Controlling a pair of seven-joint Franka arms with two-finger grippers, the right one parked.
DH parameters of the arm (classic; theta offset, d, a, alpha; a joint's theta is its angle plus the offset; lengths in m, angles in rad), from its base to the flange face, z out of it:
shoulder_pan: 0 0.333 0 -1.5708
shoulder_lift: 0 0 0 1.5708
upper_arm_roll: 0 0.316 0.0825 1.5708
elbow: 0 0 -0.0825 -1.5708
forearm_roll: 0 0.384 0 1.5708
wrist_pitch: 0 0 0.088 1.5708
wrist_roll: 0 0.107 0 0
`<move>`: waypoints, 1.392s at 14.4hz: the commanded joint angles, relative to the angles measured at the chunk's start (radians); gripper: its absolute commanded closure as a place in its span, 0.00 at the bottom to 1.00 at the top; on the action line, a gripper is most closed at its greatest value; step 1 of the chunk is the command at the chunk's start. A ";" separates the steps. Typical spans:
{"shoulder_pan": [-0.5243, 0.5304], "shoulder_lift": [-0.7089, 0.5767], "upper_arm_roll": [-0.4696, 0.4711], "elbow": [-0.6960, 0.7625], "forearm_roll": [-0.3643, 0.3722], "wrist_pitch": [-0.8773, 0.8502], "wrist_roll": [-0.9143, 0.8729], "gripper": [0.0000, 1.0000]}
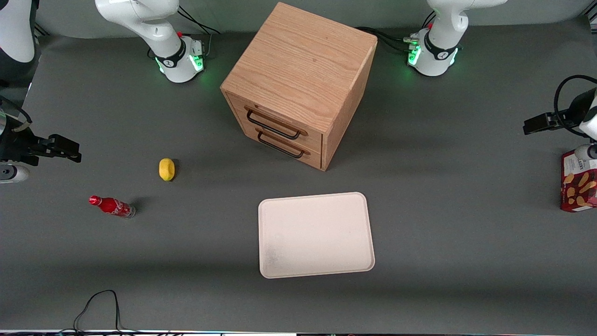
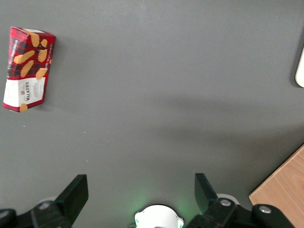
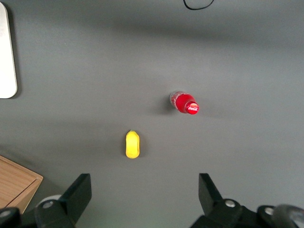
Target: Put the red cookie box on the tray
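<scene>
The cookie box (image 1: 579, 181) is cut off by the front view's edge; only the tray's (image 2: 300, 66) rim corner is seen from the left wrist, where the gripper (image 2: 141, 192) appears with fingers spread.

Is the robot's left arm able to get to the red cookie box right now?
Probably yes. The red cookie box lies alone on bare table at the working arm's end. The open gripper hangs above the table, holding nothing, and nothing stands between them.

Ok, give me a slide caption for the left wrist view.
Open gripper hovers above bare table, red cookie box lying apart from it, tray edge just visible.
</scene>
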 commanded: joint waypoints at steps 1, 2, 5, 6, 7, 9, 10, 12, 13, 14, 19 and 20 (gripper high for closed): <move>0.084 0.044 -0.001 0.083 0.003 -0.049 0.110 0.00; 0.131 0.062 -0.001 0.102 0.004 -0.054 0.176 0.00; 0.303 0.145 -0.001 0.178 0.015 -0.054 0.432 0.00; 0.351 0.177 -0.001 0.212 0.039 -0.051 0.530 0.00; 0.397 0.214 -0.001 0.246 0.068 -0.049 0.619 0.00; 0.487 0.271 -0.001 0.295 0.084 -0.042 0.751 0.00; 0.527 0.288 -0.001 0.301 0.084 -0.034 0.802 0.00; 0.575 0.318 -0.002 0.304 0.082 0.019 0.903 0.00; 0.583 0.329 -0.001 0.304 0.082 0.041 0.932 0.00; 0.595 0.334 -0.002 0.304 0.082 0.043 0.939 0.00; 0.603 0.367 -0.002 0.191 0.078 0.196 0.922 0.00; 0.603 0.392 -0.002 0.179 0.079 0.245 0.922 0.00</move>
